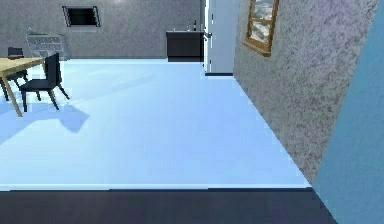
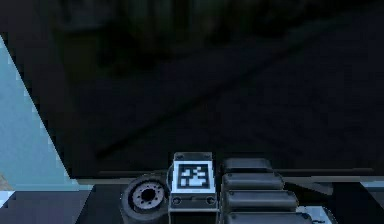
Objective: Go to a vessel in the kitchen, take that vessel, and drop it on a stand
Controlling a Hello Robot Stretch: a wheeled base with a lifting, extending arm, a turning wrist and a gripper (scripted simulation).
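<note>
At the bottom edge of the arm side view sits the arm's white marker square (image 2: 195, 178) with ribbed dark segments to its right. Left of it is the gripper's (image 2: 147, 197) dark round body, low against a dark wall. Its far end cannot be made out, so I cannot tell whether it holds anything. In the forward view a low dark cabinet (image 1: 185, 44) stands against the far wall, with a few tiny things (image 1: 194, 26) on top, too small to name.
Pale blue floor (image 1: 150, 120) stretches ahead. A wooden table (image 1: 14, 68) with dark chairs (image 1: 43, 80) stands at the left, a wire rack (image 1: 46, 43) behind it. A white door (image 1: 220, 36) and a speckled wall with a framed window (image 1: 262, 24) run along the right. A teal wall (image 1: 362, 150) is close by.
</note>
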